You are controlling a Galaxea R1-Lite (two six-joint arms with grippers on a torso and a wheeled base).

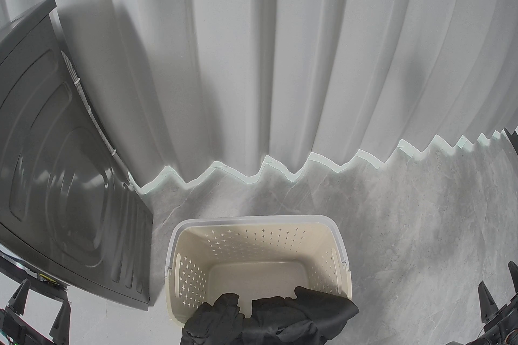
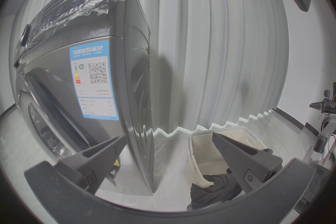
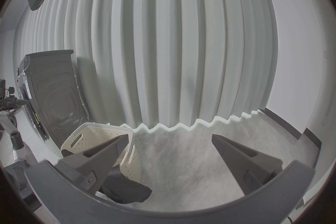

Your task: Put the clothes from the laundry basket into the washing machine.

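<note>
A cream laundry basket (image 1: 253, 254) stands on the floor in front of me. Black clothes (image 1: 270, 322) lie in its near end and hang over the near rim. The grey washing machine (image 1: 59, 190) stands just left of the basket, its side panel facing it. My left gripper (image 1: 40, 308) is low at the left, near the machine's front corner, open and empty. My right gripper (image 1: 499, 292) is low at the right, over bare floor, open and empty. The left wrist view shows the machine (image 2: 105, 77), the basket (image 2: 206, 151) and the clothes (image 2: 213, 189) past the open left gripper (image 2: 169, 139). The right wrist view has the basket (image 3: 91, 137) and clothes (image 3: 122, 188) beyond the right gripper (image 3: 169, 138).
A white pleated curtain (image 1: 297, 66) hangs behind the basket and the machine. Grey marbled floor (image 1: 421, 233) lies free to the right of the basket. A narrow strip of floor separates basket and machine.
</note>
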